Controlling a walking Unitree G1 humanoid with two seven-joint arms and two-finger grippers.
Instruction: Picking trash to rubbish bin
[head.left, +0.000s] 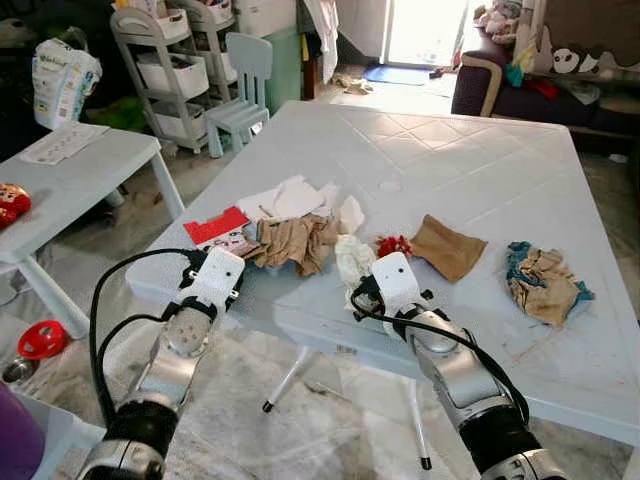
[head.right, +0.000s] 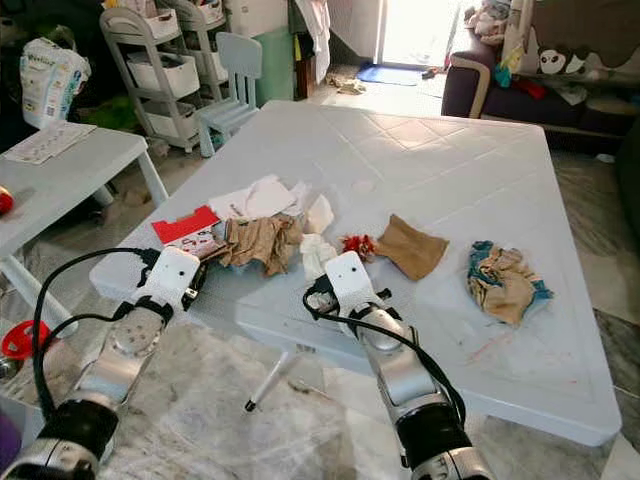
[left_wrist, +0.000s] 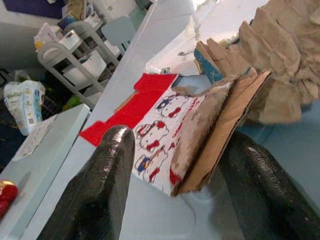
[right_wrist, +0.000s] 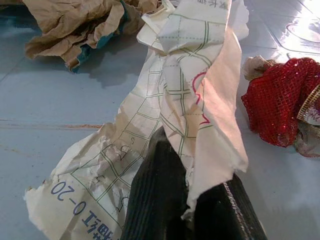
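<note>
Step in hand: grasping, judged.

Large pale-blue plastic table (head.left: 480, 170) fills frame centre; trash strewn along its near edge.

Right gripper (right_wrist: 192, 210), lower centre-right, fingers pinched together on crumpled white grid-printed paper (right_wrist: 150, 145).

Left gripper (left_wrist: 180, 185), lower left, fingers apart, straddling torn brown cardboard flap (left_wrist: 210, 135) at table edge.

Next: left closes on flap; both lift, then carry to bin.

Count: about seven trash pieces; two grippers.
</note>
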